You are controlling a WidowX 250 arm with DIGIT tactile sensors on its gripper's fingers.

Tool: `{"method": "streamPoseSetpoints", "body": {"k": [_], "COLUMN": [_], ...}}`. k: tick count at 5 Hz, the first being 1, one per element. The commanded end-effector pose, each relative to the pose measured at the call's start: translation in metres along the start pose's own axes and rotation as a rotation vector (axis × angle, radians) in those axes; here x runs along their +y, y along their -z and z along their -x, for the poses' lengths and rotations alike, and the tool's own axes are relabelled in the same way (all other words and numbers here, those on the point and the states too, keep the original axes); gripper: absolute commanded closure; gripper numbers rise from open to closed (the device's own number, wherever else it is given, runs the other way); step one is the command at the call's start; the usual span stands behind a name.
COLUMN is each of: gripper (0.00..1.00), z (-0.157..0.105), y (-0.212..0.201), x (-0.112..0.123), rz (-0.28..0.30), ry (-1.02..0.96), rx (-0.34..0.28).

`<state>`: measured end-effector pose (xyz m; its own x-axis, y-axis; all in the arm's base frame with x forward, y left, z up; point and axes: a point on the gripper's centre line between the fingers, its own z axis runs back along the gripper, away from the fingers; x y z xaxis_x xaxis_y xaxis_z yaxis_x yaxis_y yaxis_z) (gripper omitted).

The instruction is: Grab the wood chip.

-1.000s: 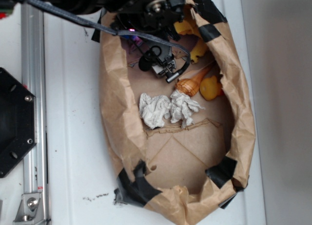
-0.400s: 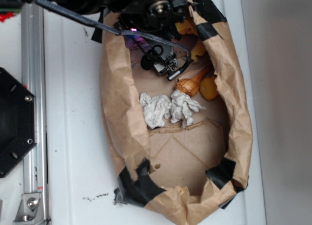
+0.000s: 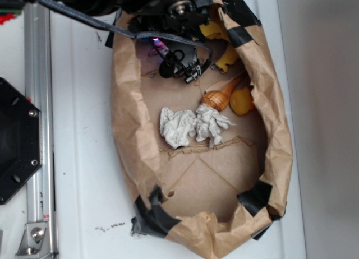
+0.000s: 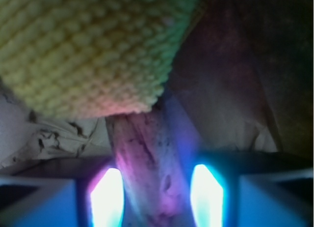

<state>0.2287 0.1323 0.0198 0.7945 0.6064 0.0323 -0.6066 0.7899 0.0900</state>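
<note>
Straddling wood chip, hand low.

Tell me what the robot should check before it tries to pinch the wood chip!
1. Wood chip lies between the two glowing fingers: ok.
2. Gripper open enough to fit around it: ok, gaps show on both sides.
3. Chip free of clutter: not ok, the yellow knitted thing covers its far end.
4. Fingers low enough to pinch: cannot tell.
5. Arm clear of the paper bag wall: cannot tell in the exterior view.
</note>
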Motion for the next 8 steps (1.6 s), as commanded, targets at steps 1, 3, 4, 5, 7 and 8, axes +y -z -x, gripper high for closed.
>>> {"method": "streamPoseSetpoints", "body": {"k": [1,3,4,5,7,8], "gripper": [1.00,1.00,1.00,1.00,1.00,1.00], "z": [0.001,0.001,0.007,0.016,0.016,0.019], "y": [-0.007,-0.007,-0.028,-0.080,-0.140,-0.142], "x": [0.012,0.011,0.004,-0.019,-0.045,-0.054], "rz": [-0.005,-0.004,0.023,0.133,0.135,0.096], "ry": [-0.018,-0.007,0.048,0.136,0.265,0.300], "rx": [-0.026,-0.031,0.008,0.052,0.037,0.054]}}
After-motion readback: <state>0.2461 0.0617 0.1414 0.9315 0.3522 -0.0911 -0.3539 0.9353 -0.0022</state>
